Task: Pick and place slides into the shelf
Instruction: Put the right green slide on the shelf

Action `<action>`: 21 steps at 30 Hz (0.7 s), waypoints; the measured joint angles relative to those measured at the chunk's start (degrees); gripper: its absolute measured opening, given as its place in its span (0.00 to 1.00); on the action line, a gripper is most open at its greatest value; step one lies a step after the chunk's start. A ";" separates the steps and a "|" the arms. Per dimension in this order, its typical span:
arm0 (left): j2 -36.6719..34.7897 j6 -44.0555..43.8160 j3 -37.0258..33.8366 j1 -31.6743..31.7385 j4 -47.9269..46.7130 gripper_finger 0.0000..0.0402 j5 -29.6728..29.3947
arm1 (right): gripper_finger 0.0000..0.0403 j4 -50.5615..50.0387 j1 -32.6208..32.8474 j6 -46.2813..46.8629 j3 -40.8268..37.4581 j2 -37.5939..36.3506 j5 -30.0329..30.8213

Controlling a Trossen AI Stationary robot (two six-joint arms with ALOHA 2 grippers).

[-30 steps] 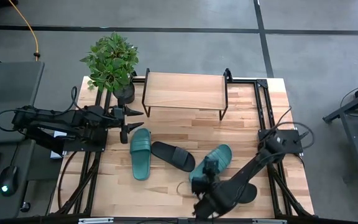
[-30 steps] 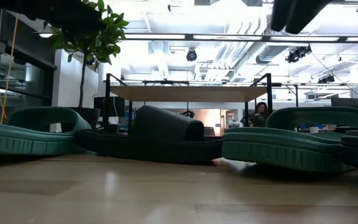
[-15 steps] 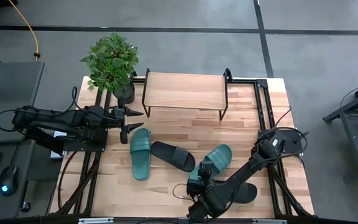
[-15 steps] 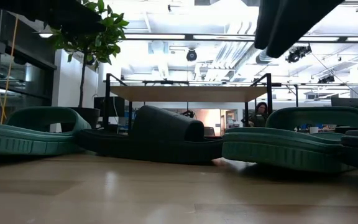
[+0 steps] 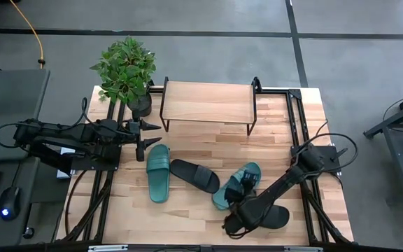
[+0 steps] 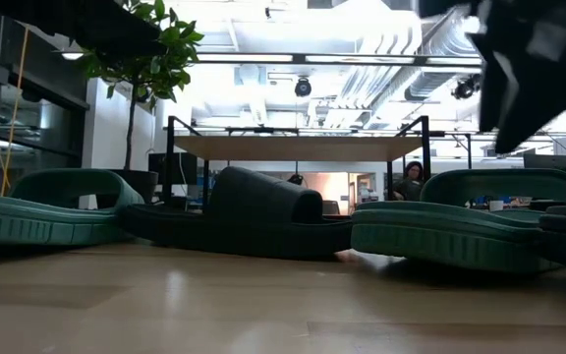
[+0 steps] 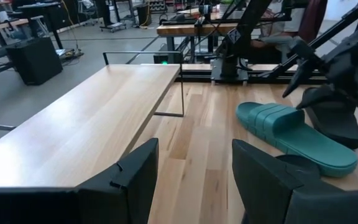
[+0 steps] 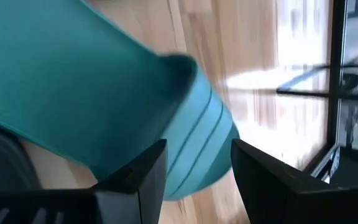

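Four slides lie on the table: a teal slide (image 5: pixel 158 173), a black slide (image 5: pixel 194 176), a second teal slide (image 5: pixel 252 171) and, partly under my right arm, another black slide (image 5: pixel 277 217). The shelf (image 5: pixel 208 102) stands on its black legs at the table's far side. My right gripper (image 5: pixel 241 185) hangs open, slanting down over the second teal slide (image 8: pixel 98 74), near its strap; the low view shows the gripper (image 6: pixel 529 69) above that slide (image 6: pixel 460 221). My left gripper (image 5: pixel 145 137) waits open at the left, level, beside the shelf (image 7: pixel 86 118).
A potted plant (image 5: pixel 125 68) stands at the far left corner beside the shelf. Black frame rails (image 5: pixel 296 119) run along the table's right side. Bare wood (image 5: pixel 187 210) lies along the near edge.
My right gripper has sunk toward the second teal slide, shifted a little toward the table's right edge and rolled about its own line. Its fingers have stayed equally far apart. The slides have not moved.
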 joint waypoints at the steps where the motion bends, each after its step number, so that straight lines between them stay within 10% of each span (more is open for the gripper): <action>1: 0.00 0.00 0.00 0.00 0.00 0.47 0.00 | 0.42 0.07 0.00 0.40 -0.84 -0.19 -0.41; 21: 0.00 -0.22 0.02 0.00 -0.39 0.47 -0.13 | 0.42 8.13 0.28 -1.97 -1.30 -0.40 1.45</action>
